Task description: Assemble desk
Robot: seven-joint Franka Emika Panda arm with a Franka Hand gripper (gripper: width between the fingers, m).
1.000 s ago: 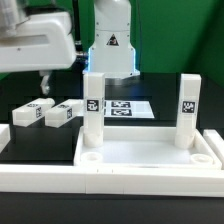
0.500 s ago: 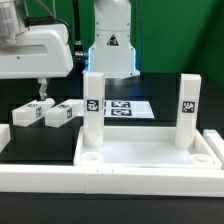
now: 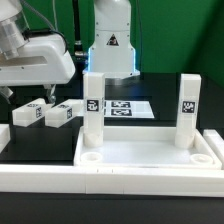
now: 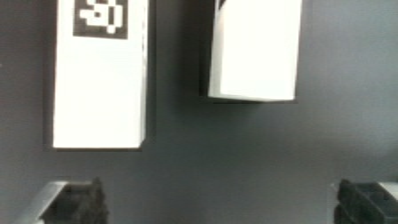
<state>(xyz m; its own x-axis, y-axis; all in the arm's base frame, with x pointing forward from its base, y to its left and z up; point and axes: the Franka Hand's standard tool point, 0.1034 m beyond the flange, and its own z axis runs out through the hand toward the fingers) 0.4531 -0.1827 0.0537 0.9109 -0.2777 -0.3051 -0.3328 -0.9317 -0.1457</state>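
Gripper hangs at the exterior view's left, just over two legs lying flat on the black counter: the first loose leg and the second loose leg, side by side. You can see its jaws wide apart, holding nothing. Further right lies the marker board. In front of it sits the desk top, with the left standing leg and the right standing leg upright in its back corners.

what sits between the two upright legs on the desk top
Nothing: in the exterior view the top is bare between one leg and the other leg; the marker board lies behind that gap, on the table.
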